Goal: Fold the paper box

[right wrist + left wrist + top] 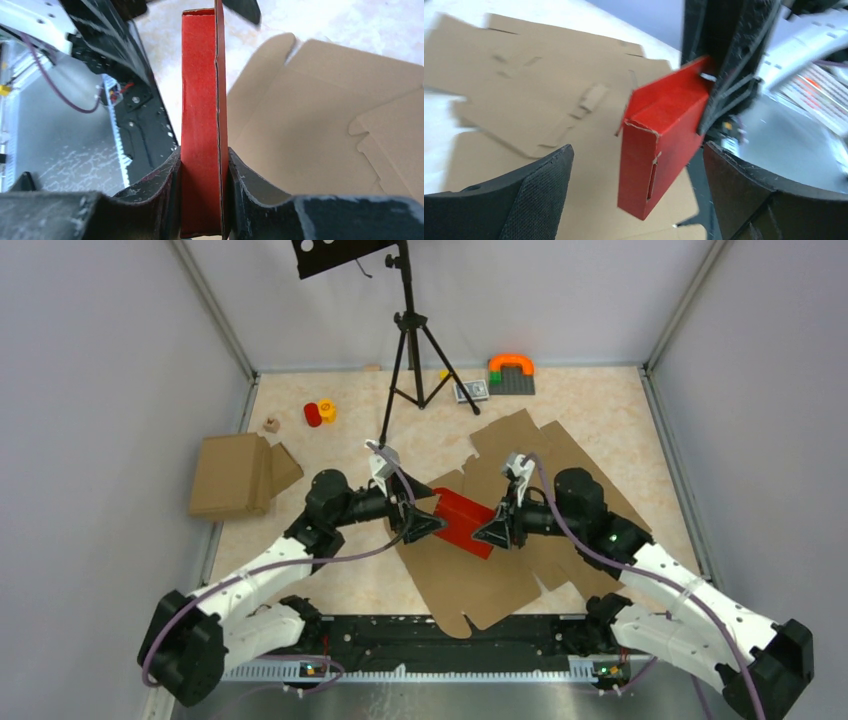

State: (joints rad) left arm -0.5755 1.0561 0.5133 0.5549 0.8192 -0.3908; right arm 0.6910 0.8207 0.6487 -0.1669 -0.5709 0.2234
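The paper box [465, 522] is a small bright red card box, folded up and held off the brown cardboard between the two grippers. My right gripper [204, 165] is shut on one end of the paper box [200, 100], with a pad pressed flat on each face. My left gripper [638, 150] stands wide open around the other end of the paper box [664, 135], and its fingers [539, 195] do not touch it. A slot shows in the box's near side. In the top view the left gripper [432, 525] and the right gripper [492, 533] face each other.
Large flat brown cardboard cut-outs [500, 570] lie under and around the grippers. A folded brown cardboard box [235, 475] sits at the left. A black tripod [410, 350] stands at the back, with red and yellow cylinders [320, 413] and toy blocks [511, 373] nearby.
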